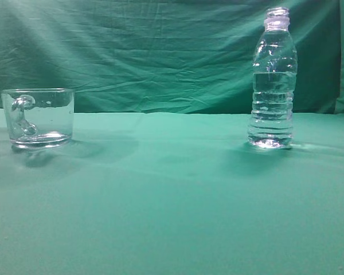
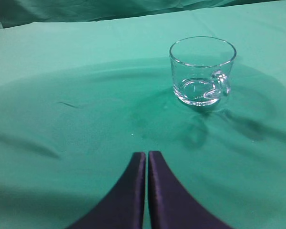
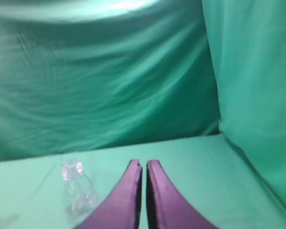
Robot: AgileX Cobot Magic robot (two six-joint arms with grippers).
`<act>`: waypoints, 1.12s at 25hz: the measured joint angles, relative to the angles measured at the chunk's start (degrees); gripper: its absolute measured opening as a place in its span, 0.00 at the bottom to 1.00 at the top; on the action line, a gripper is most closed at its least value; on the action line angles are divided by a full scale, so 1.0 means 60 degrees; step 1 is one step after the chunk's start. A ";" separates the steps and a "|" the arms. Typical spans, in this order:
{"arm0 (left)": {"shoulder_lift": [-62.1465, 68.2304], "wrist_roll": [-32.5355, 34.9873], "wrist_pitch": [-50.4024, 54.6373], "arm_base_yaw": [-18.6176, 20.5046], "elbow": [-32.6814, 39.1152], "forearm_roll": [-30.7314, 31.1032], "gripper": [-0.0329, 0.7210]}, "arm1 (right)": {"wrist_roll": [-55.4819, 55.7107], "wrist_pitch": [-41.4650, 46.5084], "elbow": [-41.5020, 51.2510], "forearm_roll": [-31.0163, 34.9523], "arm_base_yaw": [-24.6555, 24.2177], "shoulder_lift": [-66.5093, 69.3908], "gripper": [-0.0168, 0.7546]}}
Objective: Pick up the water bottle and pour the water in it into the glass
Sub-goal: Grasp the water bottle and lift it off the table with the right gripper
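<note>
The water bottle stands upright on the right of the green table, uncapped, with clear water filling most of it. It also shows in the right wrist view, low and to the left of my right gripper, which is shut and empty. The glass stands on the left, empty, its handle facing the camera. In the left wrist view the glass sits ahead and to the right of my left gripper, which is shut and empty. Neither gripper shows in the exterior view.
A green cloth covers the table and a green curtain hangs behind it. In the right wrist view the curtain also closes off the right side.
</note>
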 joint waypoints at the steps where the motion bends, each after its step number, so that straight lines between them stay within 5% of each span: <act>1: 0.0000 0.0000 0.0000 0.0000 0.0000 0.0000 0.04 | -0.0043 0.0221 0.0000 0.0000 0.0000 0.0222 0.02; 7: 0.0000 0.0000 0.0000 0.0000 0.0000 0.0000 0.04 | -0.1225 0.0306 0.0000 0.0000 0.0987 0.1975 0.02; 18: 0.0000 0.0000 0.0000 0.0000 0.0000 0.0000 0.04 | -0.1453 -0.3152 0.0000 0.0000 0.2902 0.5996 0.02; 28: 0.0000 0.0000 0.0000 0.0000 0.0000 0.0000 0.04 | -0.1469 -0.6306 -0.0022 -0.0138 0.4330 0.9416 0.42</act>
